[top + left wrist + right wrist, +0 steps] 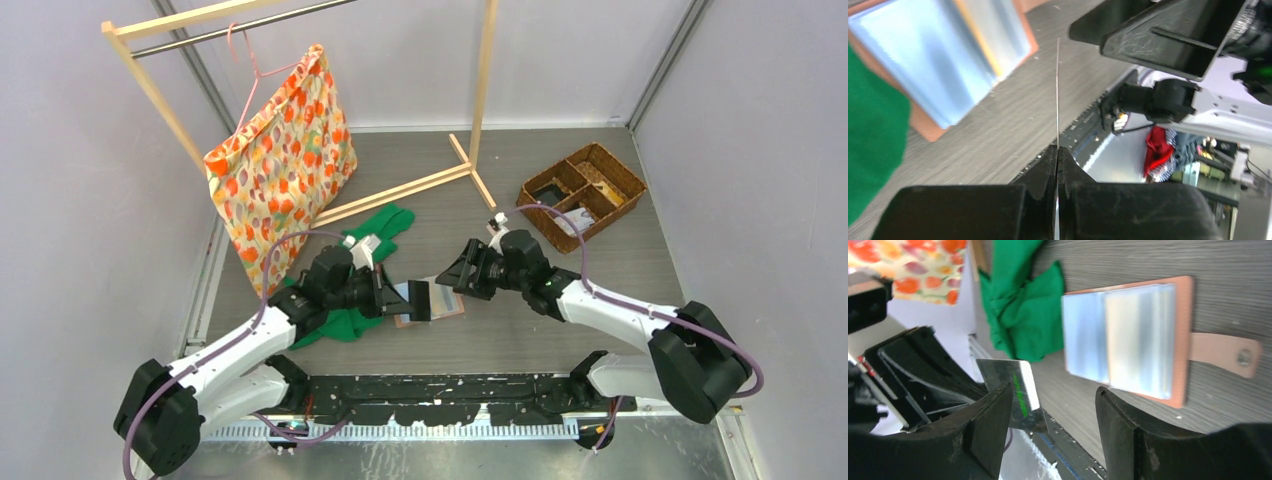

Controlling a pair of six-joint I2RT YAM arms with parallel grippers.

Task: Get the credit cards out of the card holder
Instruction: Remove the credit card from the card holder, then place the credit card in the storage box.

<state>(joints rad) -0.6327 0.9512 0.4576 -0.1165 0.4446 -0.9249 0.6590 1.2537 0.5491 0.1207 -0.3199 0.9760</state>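
Mid-table, the left gripper [1057, 150] has its jaws pressed together on a single thin card [1015, 390], lifted clear of the grey table [520, 330]. Facing it from the right, the right gripper [1053, 400] stands spread wide with nothing between its fingers, the card's edge close beside one of them. The salmon-pink card holder [1133, 340] lies open and flat on the table beneath the two grippers, pale blue inside up, its snap tab [1228, 352] stretched out. A green cloth [375, 235] lies just to its left. A wicker basket [582, 193] sits far right, and a patterned bag [280, 160] hangs far left.
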